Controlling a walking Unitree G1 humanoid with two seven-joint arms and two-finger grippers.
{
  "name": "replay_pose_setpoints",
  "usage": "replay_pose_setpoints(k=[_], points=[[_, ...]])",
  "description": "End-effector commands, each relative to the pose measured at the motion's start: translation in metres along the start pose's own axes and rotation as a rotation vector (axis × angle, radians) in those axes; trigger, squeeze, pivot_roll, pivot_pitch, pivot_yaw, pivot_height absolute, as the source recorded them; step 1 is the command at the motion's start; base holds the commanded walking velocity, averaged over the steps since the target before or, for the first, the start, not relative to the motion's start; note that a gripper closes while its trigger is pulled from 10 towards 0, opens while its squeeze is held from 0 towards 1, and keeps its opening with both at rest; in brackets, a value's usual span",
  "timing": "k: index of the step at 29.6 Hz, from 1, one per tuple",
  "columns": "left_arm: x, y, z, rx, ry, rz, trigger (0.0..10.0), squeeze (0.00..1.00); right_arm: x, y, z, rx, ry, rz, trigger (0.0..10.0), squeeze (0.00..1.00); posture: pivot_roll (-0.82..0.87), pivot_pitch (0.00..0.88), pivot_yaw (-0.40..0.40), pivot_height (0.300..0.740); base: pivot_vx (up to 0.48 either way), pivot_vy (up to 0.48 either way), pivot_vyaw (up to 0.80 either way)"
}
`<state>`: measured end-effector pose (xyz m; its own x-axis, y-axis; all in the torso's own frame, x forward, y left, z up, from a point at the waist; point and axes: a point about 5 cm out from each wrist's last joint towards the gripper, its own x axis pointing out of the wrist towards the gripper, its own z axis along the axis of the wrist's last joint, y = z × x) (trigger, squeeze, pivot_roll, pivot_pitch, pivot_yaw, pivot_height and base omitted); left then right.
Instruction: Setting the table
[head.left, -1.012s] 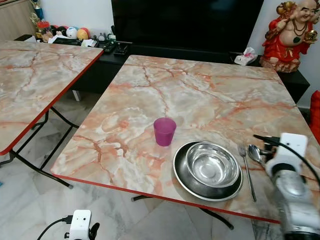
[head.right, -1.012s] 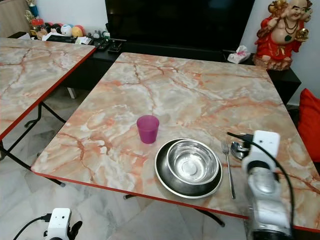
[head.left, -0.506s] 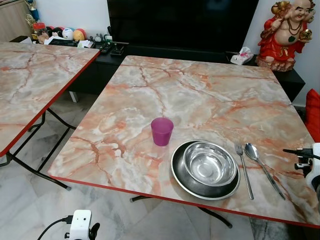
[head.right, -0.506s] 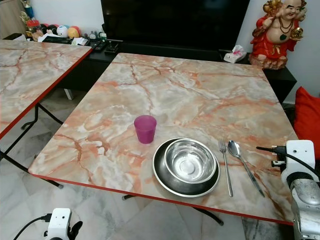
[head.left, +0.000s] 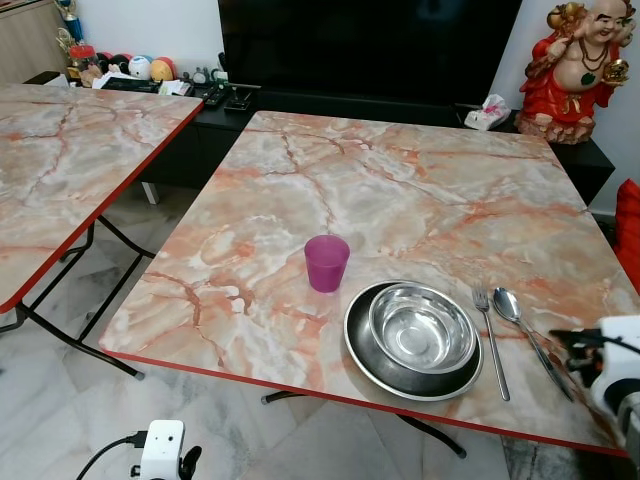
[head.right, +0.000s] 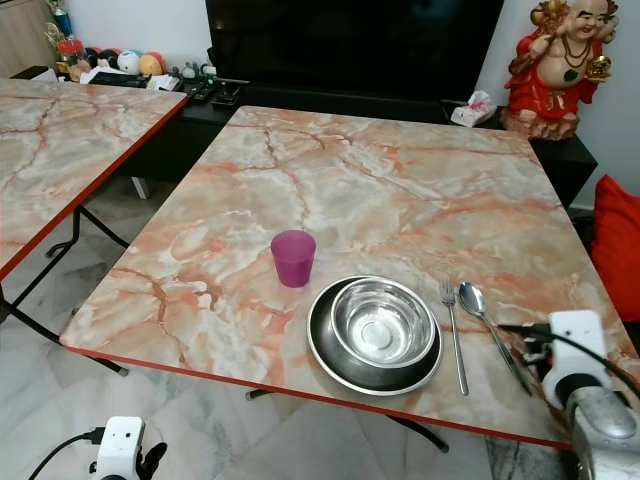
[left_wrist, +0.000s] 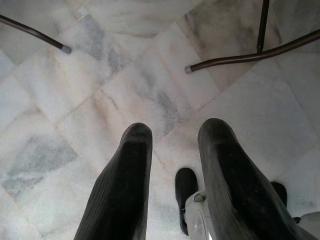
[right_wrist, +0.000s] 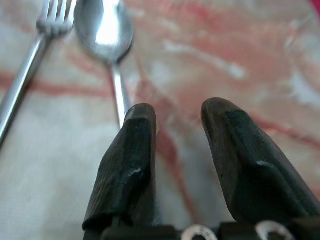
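The right gripper (right_wrist: 177, 117) hovers over the surface (head.left: 400, 190) near its front right corner, jaws slightly apart and empty. Just ahead of them lies the spoon (right_wrist: 106, 30), with the fork (right_wrist: 35, 60) beside it. Beyond the fork a steel bowl (head.left: 422, 327) sits empty inside a plate (head.left: 365, 350) close to the red front edge; a purple cup (head.left: 327, 262) stands further off. Most of the far surface is open. The left gripper (left_wrist: 172, 150) hangs over floor tiles (left_wrist: 60, 100), jaws parted, holding nothing.
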<state>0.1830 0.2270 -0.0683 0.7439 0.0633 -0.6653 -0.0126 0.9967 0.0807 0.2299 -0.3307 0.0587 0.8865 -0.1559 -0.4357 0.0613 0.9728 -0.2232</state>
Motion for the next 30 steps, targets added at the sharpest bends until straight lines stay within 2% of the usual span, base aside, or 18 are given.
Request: replay_pose_setpoints(k=[1,7,16,18,26,30], points=[[-0.002,0.002,-0.006,0.002,0.021,0.002,10.0,0.00,-0.001,0.000,-0.004,0.007,0.009,0.006,10.0,0.00,0.08,0.000,-0.032,0.740,0.000,0.000,0.00],[-0.003,0.004,-0.006,0.004,0.025,0.002,10.0,0.00,-0.003,0.004,-0.010,-0.004,0.025,0.021,10.0,0.00,0.08,0.000,-0.031,0.740,0.000,0.000,0.00],[-0.002,0.003,-0.005,0.005,0.030,0.001,10.0,0.00,-0.005,-0.005,-0.009,-0.025,0.035,0.004,10.0,0.00,0.08,0.000,-0.031,0.740,0.000,0.000,0.00],[-0.002,0.003,-0.006,0.003,0.035,0.001,10.0,0.00,-0.007,-0.011,-0.011,-0.065,0.058,0.013,10.0,0.00,0.08,0.000,-0.031,0.740,0.000,0.000,0.00],[-0.002,0.004,-0.008,0.000,0.044,0.004,10.0,0.00,-0.013,-0.024,-0.005,-0.111,0.068,-0.027,10.0,0.00,0.07,0.000,-0.032,0.740,0.000,0.000,0.00],[-0.003,0.003,-0.009,-0.003,0.048,0.004,10.0,0.00,-0.012,-0.020,-0.002,-0.088,0.049,-0.011,10.0,0.00,0.07,0.000,-0.034,0.740,0.000,0.000,0.00]])
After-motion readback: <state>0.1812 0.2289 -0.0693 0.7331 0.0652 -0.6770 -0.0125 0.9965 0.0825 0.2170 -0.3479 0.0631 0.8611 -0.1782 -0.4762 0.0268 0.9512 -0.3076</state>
